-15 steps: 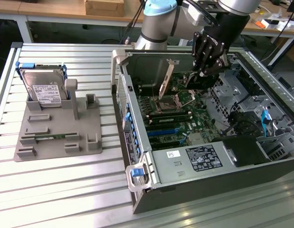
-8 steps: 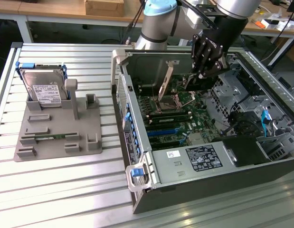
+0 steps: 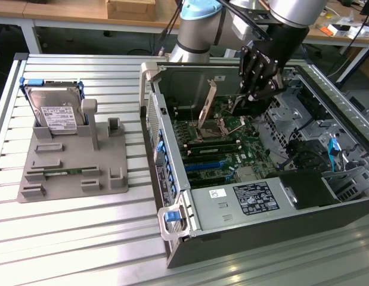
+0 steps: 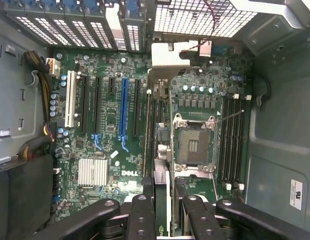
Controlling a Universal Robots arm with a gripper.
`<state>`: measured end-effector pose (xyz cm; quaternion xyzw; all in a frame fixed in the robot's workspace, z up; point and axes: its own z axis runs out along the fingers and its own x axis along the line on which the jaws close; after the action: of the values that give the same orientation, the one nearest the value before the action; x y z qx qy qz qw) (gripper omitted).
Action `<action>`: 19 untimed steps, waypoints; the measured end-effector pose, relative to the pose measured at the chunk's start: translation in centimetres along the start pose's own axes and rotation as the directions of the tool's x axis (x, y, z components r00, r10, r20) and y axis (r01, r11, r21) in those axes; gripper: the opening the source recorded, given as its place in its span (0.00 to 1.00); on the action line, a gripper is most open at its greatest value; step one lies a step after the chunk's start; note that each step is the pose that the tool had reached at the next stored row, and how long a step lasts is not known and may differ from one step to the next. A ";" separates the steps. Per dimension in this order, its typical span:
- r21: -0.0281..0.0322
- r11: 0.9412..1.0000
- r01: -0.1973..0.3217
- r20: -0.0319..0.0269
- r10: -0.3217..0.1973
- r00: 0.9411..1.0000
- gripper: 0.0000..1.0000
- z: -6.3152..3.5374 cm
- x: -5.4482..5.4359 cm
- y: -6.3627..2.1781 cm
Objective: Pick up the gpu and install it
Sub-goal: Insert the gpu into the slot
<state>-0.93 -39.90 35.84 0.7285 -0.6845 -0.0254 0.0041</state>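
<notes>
claw: gripper [image 3: 251, 95] [image 4: 162, 200] abt half closed, fingers [image 4: 140, 215] clamped either side of the gpu, so card is in hand
gpu: gpu [image 3: 206, 106] [image 4: 163, 172] held edge-on inside the open pc case [image 3: 232, 229], clear of the board, not seated in any slot
gpu bracket: silver bracket [image 4: 170, 57] at the far end from the claw, toward the rear slot covers [image 4: 69, 20]; in ext view it hangs tilted
gpu vs board: in wrist view card edge lies betw the black slots and the cpu socket [image 4: 193, 145], blue slot [image 4: 123, 107] off to one side of it
mobo: green motherboard [image 3: 229, 158] [image 4: 107, 75], cpu socket open w/ its lever up, finned heatsink [image 4: 92, 172] near the Dell logo
arm: comes in from over the back of the case, wrist above the drive-cage side
fixture: grey tray [image 3: 71, 179] on ext view's left, well apart from case
hdd: silver hard drive [image 3: 53, 110] w/ white label standing upright at tray's back
ram: green memory stick [image 3: 62, 173] lying flat in tray
surface: slatted alu table [image 3: 83, 244]
</notes>
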 end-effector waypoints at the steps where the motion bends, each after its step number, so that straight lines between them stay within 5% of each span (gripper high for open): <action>1: 0.000 1.000 0.000 0.000 0.000 1.000 0.27 0.10 0.0 0.00; 19: 0.000 1.000 0.000 0.000 0.000 1.000 0.27 1.39 0.0 -0.06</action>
<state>-0.93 -39.90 34.44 0.7285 -0.6845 -0.0254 0.0041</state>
